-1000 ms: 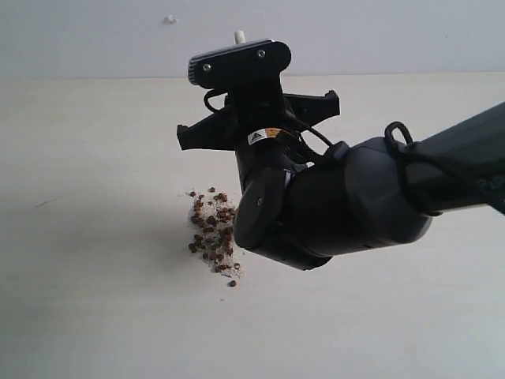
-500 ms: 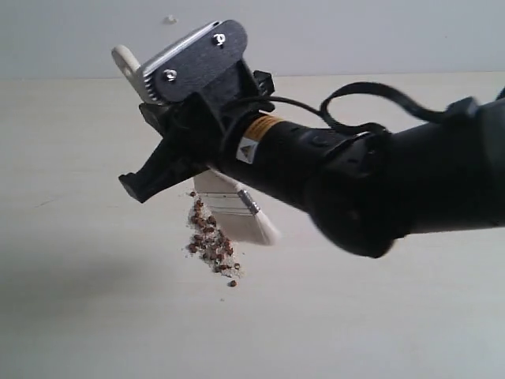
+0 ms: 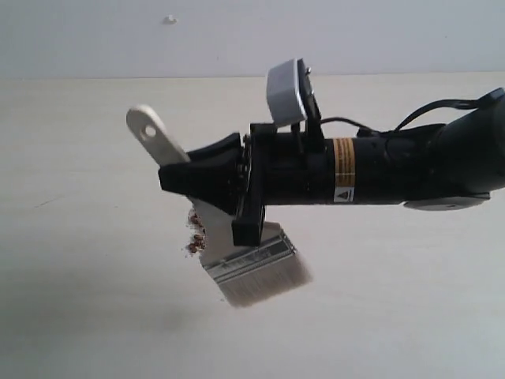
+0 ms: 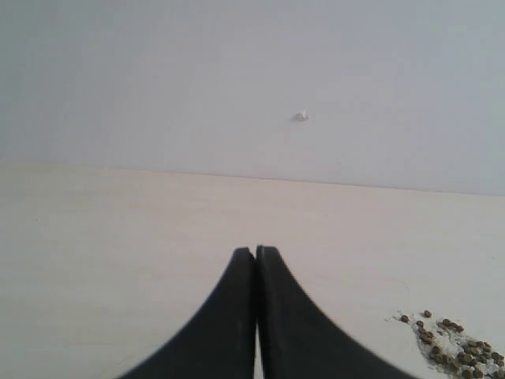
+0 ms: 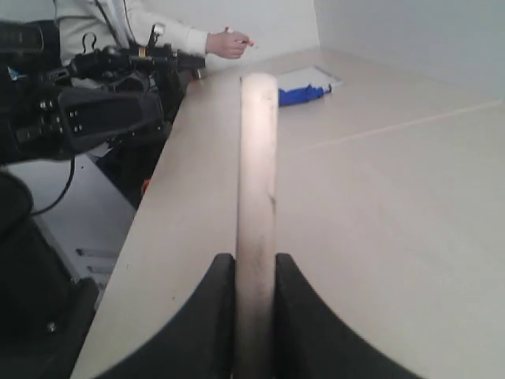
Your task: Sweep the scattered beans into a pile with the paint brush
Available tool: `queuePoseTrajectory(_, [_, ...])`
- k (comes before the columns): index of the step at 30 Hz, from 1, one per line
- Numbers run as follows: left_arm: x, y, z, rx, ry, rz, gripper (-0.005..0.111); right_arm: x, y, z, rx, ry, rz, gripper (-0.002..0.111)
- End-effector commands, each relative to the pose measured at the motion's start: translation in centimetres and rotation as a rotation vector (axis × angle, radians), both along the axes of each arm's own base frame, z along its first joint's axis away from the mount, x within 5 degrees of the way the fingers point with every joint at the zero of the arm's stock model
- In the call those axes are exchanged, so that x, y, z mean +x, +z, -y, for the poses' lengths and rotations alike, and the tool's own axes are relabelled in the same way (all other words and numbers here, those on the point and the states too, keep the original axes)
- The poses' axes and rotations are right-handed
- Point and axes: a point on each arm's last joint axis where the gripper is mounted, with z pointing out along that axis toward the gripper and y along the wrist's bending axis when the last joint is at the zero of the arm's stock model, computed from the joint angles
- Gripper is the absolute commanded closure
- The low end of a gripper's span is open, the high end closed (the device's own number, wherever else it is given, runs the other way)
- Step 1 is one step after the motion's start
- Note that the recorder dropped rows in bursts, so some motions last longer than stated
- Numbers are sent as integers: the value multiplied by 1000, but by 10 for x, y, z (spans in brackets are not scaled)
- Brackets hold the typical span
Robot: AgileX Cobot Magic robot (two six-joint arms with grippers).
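Observation:
My right gripper (image 3: 189, 175) is shut on the paint brush's wooden handle (image 5: 258, 158), which runs out between its jaws (image 5: 255, 257). In the exterior view the brush is tilted. Its handle end with the hole (image 3: 146, 130) points up-left, while the silver ferrule (image 3: 248, 260) and cream bristles (image 3: 267, 286) point down-right. The beans (image 3: 193, 235) lie on the pale table, mostly hidden behind the brush and gripper. The pile (image 4: 456, 346) of reddish-brown beans and whitish crumbs shows at the corner of the left wrist view. My left gripper (image 4: 255, 251) is shut and empty, apart from the pile.
A small white speck (image 3: 169, 19) sits on the back wall. The right wrist view shows the table's edge (image 5: 150, 229), dark camera gear (image 5: 95, 110) beyond it, a person's hand (image 5: 229, 43) and a blue object (image 5: 304, 95) on the far table.
My right wrist has rolled and swung the brush across in front of the pile. The bristles now hang down-right in front of the beans, hiding most of them. The left gripper has not moved.

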Motion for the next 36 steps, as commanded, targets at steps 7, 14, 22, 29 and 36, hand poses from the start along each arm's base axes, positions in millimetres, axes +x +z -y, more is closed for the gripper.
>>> queuePoseTrajectory(7, [0, -1, 0, 0, -6, 4, 107, 3, -34, -2, -32, 2, -67, 108])
queuePoseTrajectory(14, [0, -1, 0, 0, -6, 4, 107, -4, -39, -15, -30, 19, -11, 108])
queuePoseTrajectory(22, [0, -1, 0, 0, -6, 4, 107, 1, -45, -26, -31, 39, 54, 108])
queuePoseTrajectory(29, [0, -1, 0, 0, -6, 4, 107, 17, -57, -37, -27, 43, 65, 108])
queuePoseTrajectory(36, [0, -1, 0, 0, -6, 4, 107, 30, -60, -46, -11, 40, 87, 108])
